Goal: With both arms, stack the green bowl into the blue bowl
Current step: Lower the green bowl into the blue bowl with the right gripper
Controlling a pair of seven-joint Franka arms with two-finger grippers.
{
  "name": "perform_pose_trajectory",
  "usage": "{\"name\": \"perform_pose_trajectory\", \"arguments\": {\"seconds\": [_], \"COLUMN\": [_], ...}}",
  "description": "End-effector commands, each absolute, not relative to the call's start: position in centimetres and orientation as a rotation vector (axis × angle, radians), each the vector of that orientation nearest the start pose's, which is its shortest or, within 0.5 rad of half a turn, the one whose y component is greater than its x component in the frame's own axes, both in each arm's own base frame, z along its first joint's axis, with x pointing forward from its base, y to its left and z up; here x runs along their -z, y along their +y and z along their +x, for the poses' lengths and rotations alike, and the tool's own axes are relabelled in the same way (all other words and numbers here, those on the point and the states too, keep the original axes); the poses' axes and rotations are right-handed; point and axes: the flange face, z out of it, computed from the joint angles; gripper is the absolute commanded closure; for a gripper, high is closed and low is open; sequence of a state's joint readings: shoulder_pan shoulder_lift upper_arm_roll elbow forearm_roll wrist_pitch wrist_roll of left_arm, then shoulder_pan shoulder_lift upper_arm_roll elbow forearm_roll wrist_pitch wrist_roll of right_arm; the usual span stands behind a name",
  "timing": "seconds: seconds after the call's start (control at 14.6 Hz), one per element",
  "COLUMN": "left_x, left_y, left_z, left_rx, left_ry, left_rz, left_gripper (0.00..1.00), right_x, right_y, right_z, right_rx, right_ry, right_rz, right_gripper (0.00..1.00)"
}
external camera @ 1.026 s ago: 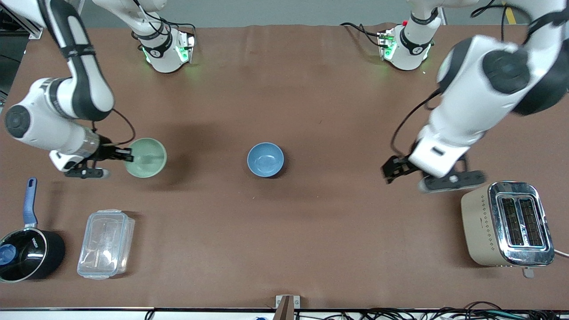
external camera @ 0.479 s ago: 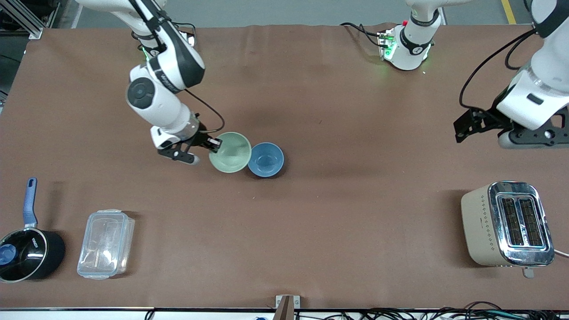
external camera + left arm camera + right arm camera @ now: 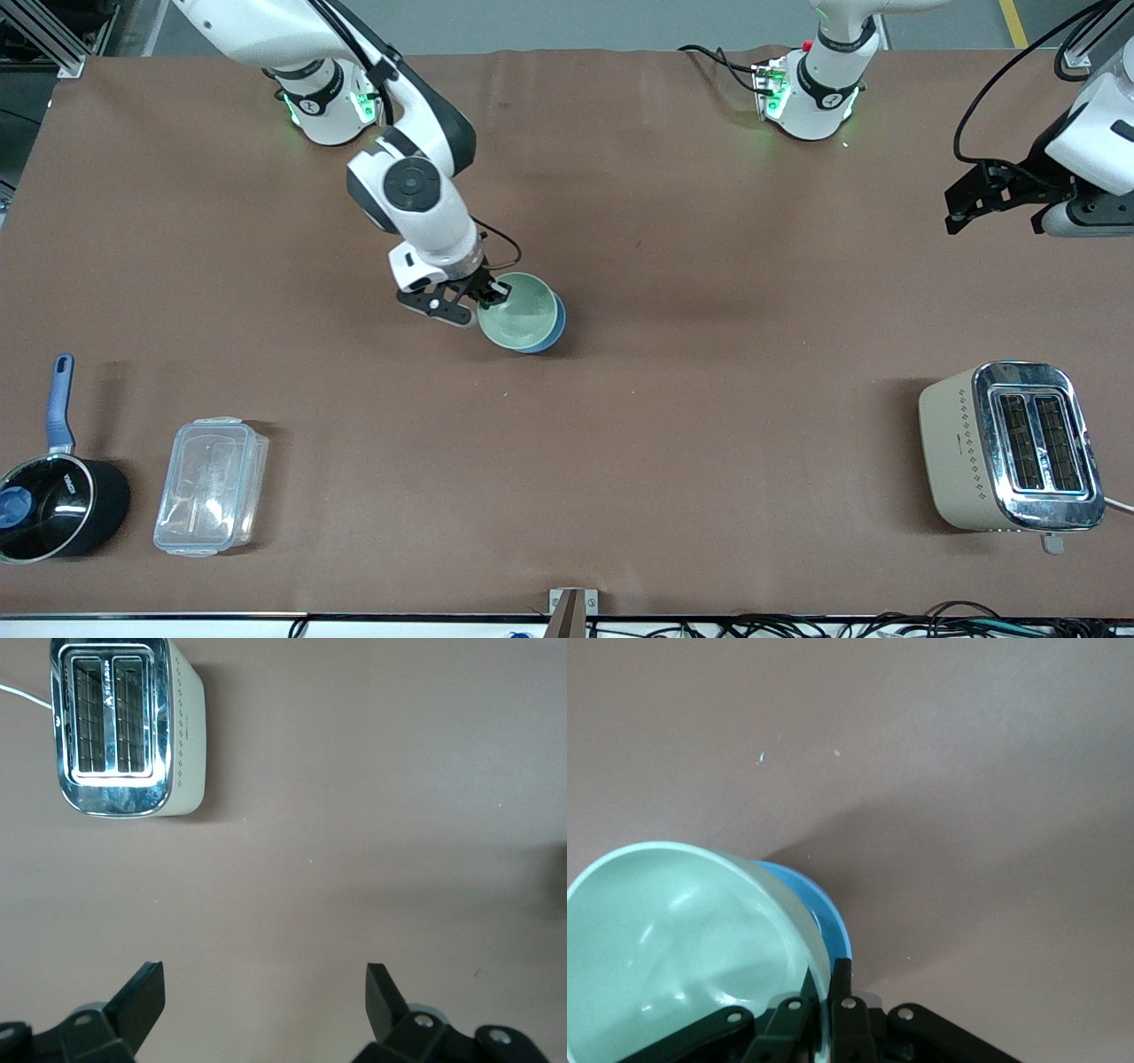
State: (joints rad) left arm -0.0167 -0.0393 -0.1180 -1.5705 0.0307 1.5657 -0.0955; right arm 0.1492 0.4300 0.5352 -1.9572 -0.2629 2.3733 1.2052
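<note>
Green bowl [image 3: 518,312]: you see smooth, glossy glaze catching highlights.
Blue bowl [image 3: 553,330]: smooth, glossy rim.
Toaster [image 3: 1010,446]: your mirror-bright chrome top, matt beige sides.
Food container [image 3: 211,486]: clear plastic.
Table [image 3: 673,425]: matt brown covering.

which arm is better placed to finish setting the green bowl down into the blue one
The right arm. Its right gripper is shut on the green bowl's rim, holding it tilted over the blue bowl. The left gripper hangs open over bare table near the toaster, away from both bowls.
</note>
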Motion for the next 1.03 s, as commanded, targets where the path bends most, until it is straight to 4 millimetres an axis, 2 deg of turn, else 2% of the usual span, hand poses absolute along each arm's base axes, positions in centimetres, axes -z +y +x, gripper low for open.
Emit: {"name": "perform_pose_trajectory", "arguments": {"seconds": [0.0, 0.14, 0.41, 0.82, 0.89, 0.96], "left_x": [-64.1, -63.8, -63.5, -63.1, -63.1, -63.1], "left_y": [-7.4, -7.6, -7.7, -7.6, -7.5, -7.5], "left_z": [53.5, 54.1, 54.0, 54.5, 54.6, 54.6], "left_rx": [0.064, 0.079, 0.059, 0.055, 0.052, 0.052], "left_ry": [0.07, 0.075, 0.046, 0.04, 0.038, 0.038], "left_rz": [-3.133, -3.141, -3.196, -3.19, -3.19, -3.19], "left_gripper": [0.0, 0.0, 0.0, 0.0, 0.0, 0.0], "right_x": [-28.2, -27.4, -26.9, -25.6, -25.5, -25.4], "right_y": [38.7, 39.1, 38.0, 38.1, 38.3, 38.1], "right_z": [49.4, 49.2, 50.1, 49.6, 49.3, 49.3], "right_rx": [0.04, 0.033, 0.035, 0.021, 0.015, 0.015], "right_ry": [0.597, 0.591, 0.614, 0.594, 0.587, 0.591], "right_rz": [-3.029, -3.016, -3.016, -3.037, -3.044, -3.043], "right_gripper": [1.0, 1.0, 1.0, 0.98, 0.97, 0.89]}}
